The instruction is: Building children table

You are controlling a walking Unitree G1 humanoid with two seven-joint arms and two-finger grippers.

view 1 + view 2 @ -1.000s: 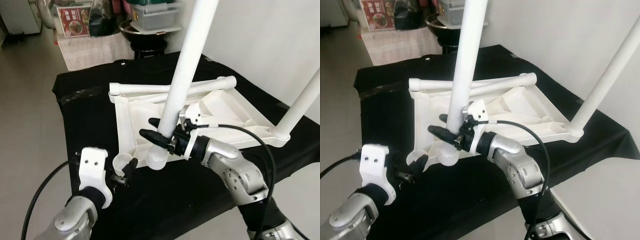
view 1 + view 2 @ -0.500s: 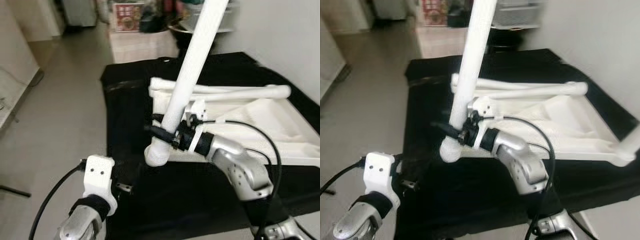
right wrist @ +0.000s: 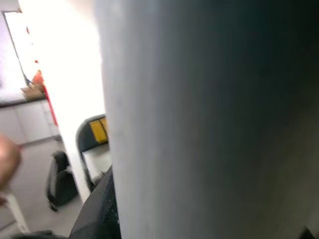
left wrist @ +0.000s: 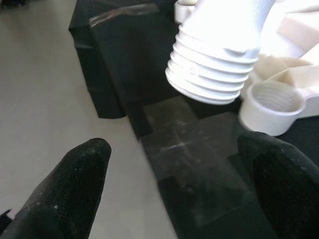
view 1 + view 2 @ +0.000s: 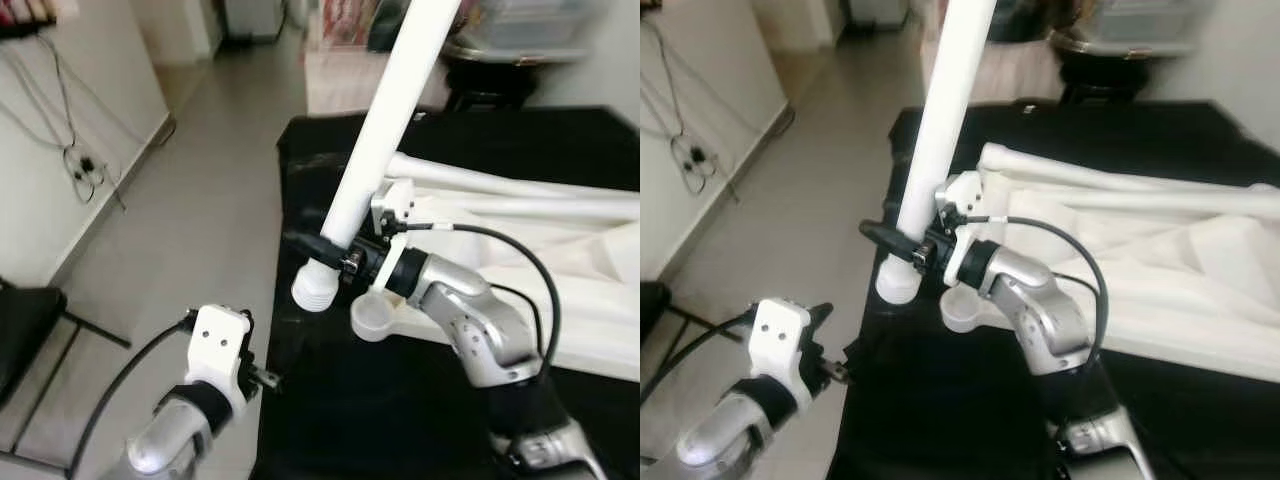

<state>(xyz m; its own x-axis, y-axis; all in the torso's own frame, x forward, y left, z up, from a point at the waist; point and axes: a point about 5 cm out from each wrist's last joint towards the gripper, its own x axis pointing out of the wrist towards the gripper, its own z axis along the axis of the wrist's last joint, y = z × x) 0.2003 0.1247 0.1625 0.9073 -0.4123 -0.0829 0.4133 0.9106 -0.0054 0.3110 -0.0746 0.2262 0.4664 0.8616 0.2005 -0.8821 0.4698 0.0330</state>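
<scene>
My right gripper (image 5: 326, 251) is shut on a long white table leg (image 5: 385, 130) and holds it tilted above the left side of the black-covered table (image 5: 330, 420). The leg's threaded end (image 5: 314, 291) hangs in the air just left of a round socket (image 5: 371, 318) on the upside-down white tabletop (image 5: 560, 290). The same threaded end (image 4: 219, 64) and socket (image 4: 273, 107) appear in the left wrist view. My left gripper (image 4: 174, 149) is open and holds nothing. It hangs low beside the table's left edge, over the floor.
Another white leg (image 5: 510, 185) lies across the tabletop. Bare floor (image 5: 190, 200) runs along the table's left side. A black chair (image 5: 22, 320) stands at the far left and cables (image 5: 85, 160) hang on the wall. Boxes stand behind the table.
The camera has swung left. My left gripper has come away from the corner socket and off the table's edge. The leg's threaded end now hangs left of that socket instead of right.
</scene>
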